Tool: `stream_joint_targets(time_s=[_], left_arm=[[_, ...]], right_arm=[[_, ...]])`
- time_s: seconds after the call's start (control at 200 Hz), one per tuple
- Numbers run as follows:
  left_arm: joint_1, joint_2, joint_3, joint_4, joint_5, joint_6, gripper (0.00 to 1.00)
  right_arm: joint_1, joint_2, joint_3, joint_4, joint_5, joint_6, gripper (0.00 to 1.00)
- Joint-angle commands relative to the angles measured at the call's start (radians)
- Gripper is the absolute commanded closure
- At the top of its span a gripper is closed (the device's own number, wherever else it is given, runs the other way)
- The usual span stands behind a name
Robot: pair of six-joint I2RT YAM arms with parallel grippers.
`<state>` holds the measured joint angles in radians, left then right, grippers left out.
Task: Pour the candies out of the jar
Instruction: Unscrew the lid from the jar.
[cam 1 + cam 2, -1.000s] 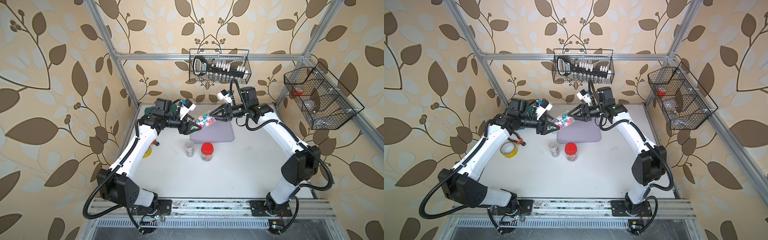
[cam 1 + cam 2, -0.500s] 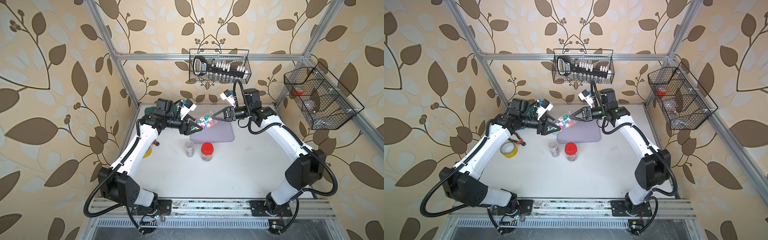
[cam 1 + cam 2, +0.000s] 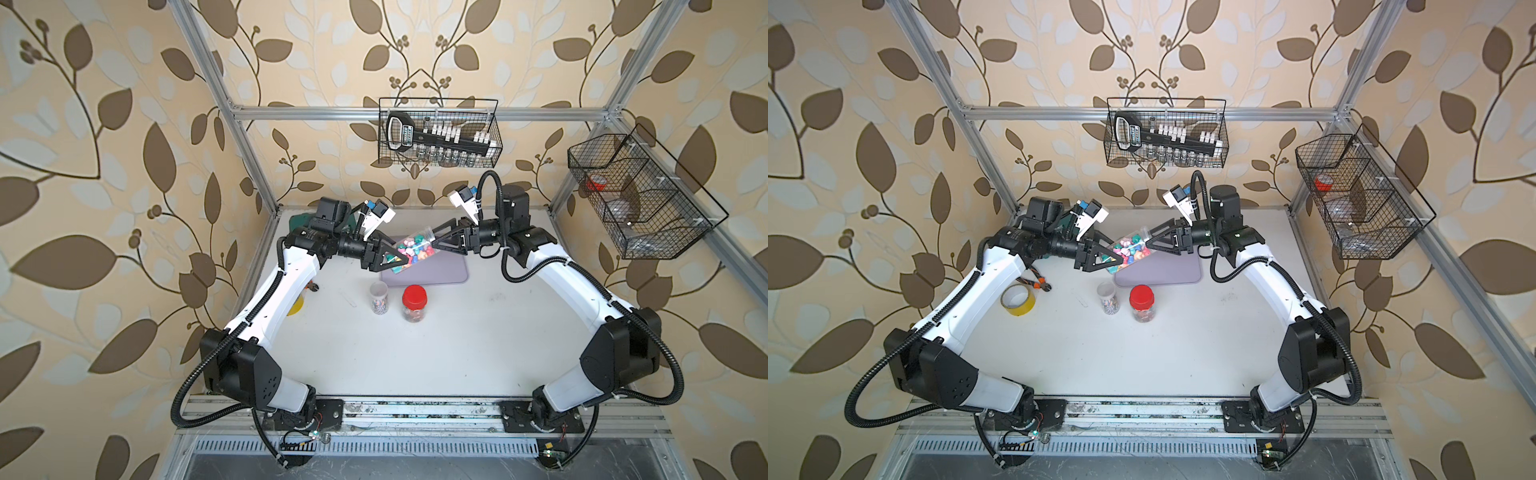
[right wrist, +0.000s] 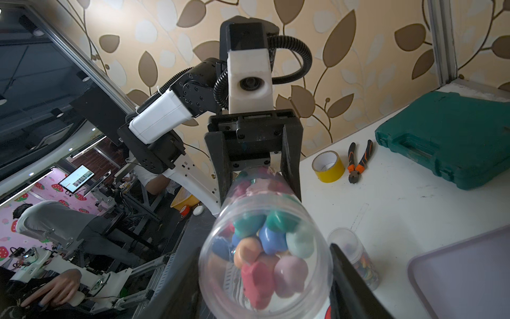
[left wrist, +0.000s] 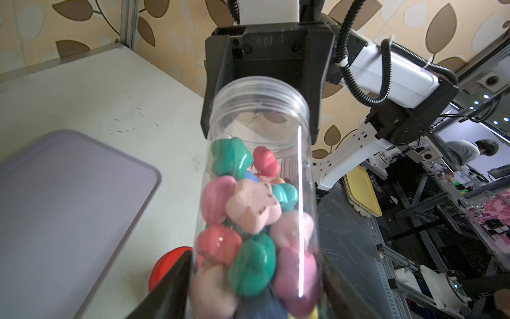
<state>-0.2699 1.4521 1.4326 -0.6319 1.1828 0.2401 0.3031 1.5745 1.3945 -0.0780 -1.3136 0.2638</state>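
Aloft over the middle of the desk (image 3: 457, 345), left gripper (image 3: 400, 254) clamps the jar (image 3: 417, 248). Left wrist view shows right gripper (image 5: 260, 125) straddling its mouth; grip unclear.

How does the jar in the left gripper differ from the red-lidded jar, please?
The held jar has a clear lid; the red-lidded jar is capped. The held jar is tilted in the left gripper; the red-lidded jar stands upright on the table. Both are clear with coloured contents.
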Motion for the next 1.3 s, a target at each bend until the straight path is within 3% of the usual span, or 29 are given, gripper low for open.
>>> stream_joint_targets(time_s=[0.0, 0.43, 0.93, 1.09, 1.295], left_arm=[[0.003, -0.022, 0.025, 0.107, 0.087, -0.016, 0.42], [0.003, -0.022, 0.015, 0.072, 0.109, 0.007, 0.41], [0.003, -0.018, 0.008, 0.055, 0.107, 0.022, 0.41], [0.003, -0.018, 0.009, 0.054, 0.104, 0.025, 0.41], [0.003, -0.018, 0.006, 0.044, 0.100, 0.036, 0.41]], right_arm=[[0.007, -0.016, -0.028, 0.033, -0.093, -0.037, 0.53], [-0.025, -0.027, -0.032, 0.108, -0.107, 0.008, 0.53], [-0.102, -0.039, -0.040, 0.127, -0.031, 0.097, 0.52], [-0.139, -0.048, -0.048, 0.027, 0.088, 0.096, 0.51], [-0.179, -0.074, -0.034, -0.233, 0.411, 0.049, 0.50]])
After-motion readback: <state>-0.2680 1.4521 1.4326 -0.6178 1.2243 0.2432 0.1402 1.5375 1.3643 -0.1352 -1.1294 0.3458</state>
